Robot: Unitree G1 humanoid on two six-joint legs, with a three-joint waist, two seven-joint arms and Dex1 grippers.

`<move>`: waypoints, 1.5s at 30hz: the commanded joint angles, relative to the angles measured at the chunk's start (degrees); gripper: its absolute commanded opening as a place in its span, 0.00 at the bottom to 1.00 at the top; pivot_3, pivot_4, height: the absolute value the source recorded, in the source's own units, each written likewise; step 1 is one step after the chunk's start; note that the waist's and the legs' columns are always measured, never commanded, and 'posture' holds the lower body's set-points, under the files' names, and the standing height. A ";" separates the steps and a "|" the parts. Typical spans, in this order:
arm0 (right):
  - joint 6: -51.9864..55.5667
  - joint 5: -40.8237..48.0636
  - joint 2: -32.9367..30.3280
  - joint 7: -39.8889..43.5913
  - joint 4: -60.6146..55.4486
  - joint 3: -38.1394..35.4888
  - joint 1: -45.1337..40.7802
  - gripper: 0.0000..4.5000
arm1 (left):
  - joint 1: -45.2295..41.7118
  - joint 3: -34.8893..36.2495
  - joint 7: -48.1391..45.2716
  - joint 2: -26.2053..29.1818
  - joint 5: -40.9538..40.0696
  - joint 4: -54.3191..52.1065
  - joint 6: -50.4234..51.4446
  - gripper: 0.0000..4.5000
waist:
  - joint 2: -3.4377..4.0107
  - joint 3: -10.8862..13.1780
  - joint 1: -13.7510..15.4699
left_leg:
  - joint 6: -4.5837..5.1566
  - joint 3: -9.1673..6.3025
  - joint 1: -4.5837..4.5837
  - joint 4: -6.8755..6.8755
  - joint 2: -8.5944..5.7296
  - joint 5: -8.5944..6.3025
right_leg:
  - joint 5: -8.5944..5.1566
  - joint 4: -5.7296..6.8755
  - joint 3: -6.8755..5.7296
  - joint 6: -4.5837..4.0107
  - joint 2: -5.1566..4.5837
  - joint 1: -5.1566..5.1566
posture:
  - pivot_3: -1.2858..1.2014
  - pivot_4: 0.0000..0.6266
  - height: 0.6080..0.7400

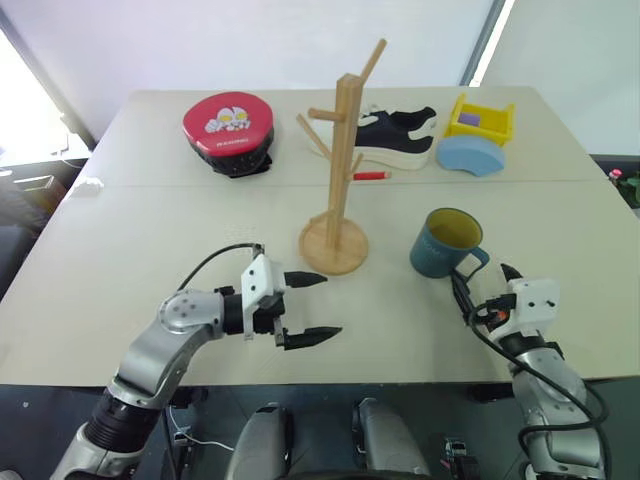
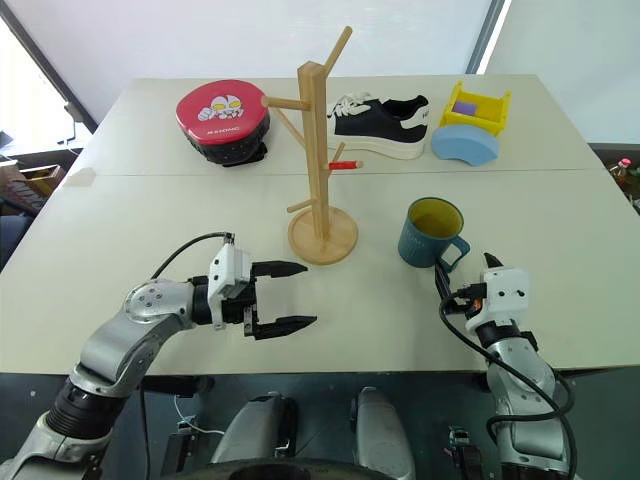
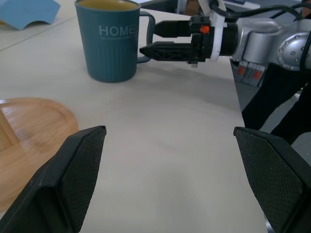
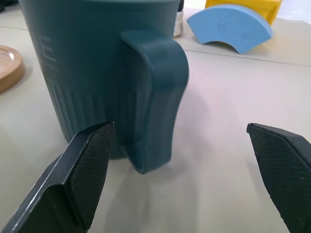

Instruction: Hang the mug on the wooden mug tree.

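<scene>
Left to right across the pale table (image 1: 150, 250): the left gripper (image 1: 312, 308) lies level above the near edge with its jaws wide and nothing between them, its fingertips pointing toward the robot's right. Just beyond it, the wooden mug tree (image 1: 340, 170) stands upright on its round disc base, every peg bare. Further right, the mug (image 1: 446, 243) stands upright on the table, its looped handle turned toward the near right. The right gripper (image 4: 182, 170) sits just in front of that handle, jaws wide, one finger (image 4: 87, 170) close beside the handle and mug wall, the other well apart; it holds nothing. Along the far edge lie a red round case (image 1: 229, 130), a black-and-white shoe (image 1: 395, 135), a light blue curved block (image 1: 470, 156) and a yellow toy crate (image 1: 482, 118).
</scene>
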 commanded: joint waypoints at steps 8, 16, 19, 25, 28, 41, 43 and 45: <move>-0.65 -0.47 1.49 -2.97 1.35 -1.58 -2.65 1.00 | -0.69 -0.41 1.07 -0.48 -0.90 -3.54 0.19 1.00 | 0.00 0.00 -0.09 | 0.01 0.00 0.09 0.01 0.01 0.01 | 0.00 0.05 0.00 0.00 0.09 0.06 | 0.52 0.24 0.96; 0.02 -0.43 3.10 -4.27 4.86 -0.68 -5.86 1.00 | -0.58 -0.33 1.43 -0.54 -0.94 -3.69 -0.03 1.00 | 0.00 0.00 -0.10 | 0.01 0.01 0.13 0.03 0.01 0.01 | 0.00 0.13 0.01 0.01 0.17 0.06 | 0.52 0.24 0.96; -0.13 0.32 4.07 -3.89 6.30 -0.54 -6.59 0.94 | -0.63 -0.16 1.77 -0.58 -0.91 -3.90 -0.07 1.00 | 0.00 0.00 -0.11 | 0.01 0.01 0.14 0.04 0.00 0.01 | 0.00 0.18 0.01 0.01 0.18 0.06 | 0.52 0.24 0.96; -1.26 1.60 4.67 -1.22 7.68 0.12 -7.68 0.37 | 0.02 -0.06 2.14 -0.20 -0.54 -4.11 -0.45 1.00 | 0.00 0.00 -0.14 | 0.01 0.01 0.16 0.07 0.00 0.01 | 0.00 0.25 0.02 0.01 0.20 0.05 | 0.52 0.24 0.96; -1.82 1.87 4.53 0.00 7.32 0.52 -7.70 0.02 | 0.34 0.04 2.24 0.15 -0.31 -3.99 -0.62 1.00 | 0.00 0.00 -0.14 | 0.01 0.01 0.17 0.07 0.00 0.01 | -0.01 0.30 0.02 0.02 0.20 0.05 | 0.52 0.24 0.96; -4.12 -13.72 -12.75 13.68 -8.19 14.06 -11.01 0.01 | 2.28 7.40 4.21 2.63 0.72 2.73 -4.05 1.00 | -0.03 0.03 -0.31 | 0.01 0.02 0.22 0.09 0.05 0.01 | -0.02 0.38 0.00 0.04 0.44 0.01 | 0.52 0.24 0.96; -1.22 -12.77 -14.35 14.98 -10.96 13.90 -14.49 0.01 | 2.37 8.56 3.99 3.17 0.58 3.65 -5.00 1.00 | -0.05 0.04 -0.15 | 0.01 0.01 0.22 0.10 0.06 0.01 | -0.02 0.39 -0.01 0.04 0.46 0.00 | 0.52 0.24 0.96; 2.58 -11.93 -15.76 16.36 -12.98 13.36 -19.40 0.01 | 1.81 10.22 4.28 3.32 -0.33 4.22 -5.19 1.00 | -0.07 0.06 -0.10 | 0.01 0.01 0.21 0.15 0.06 0.02 | -0.02 0.40 0.00 0.03 0.45 0.01 | 0.52 0.24 0.96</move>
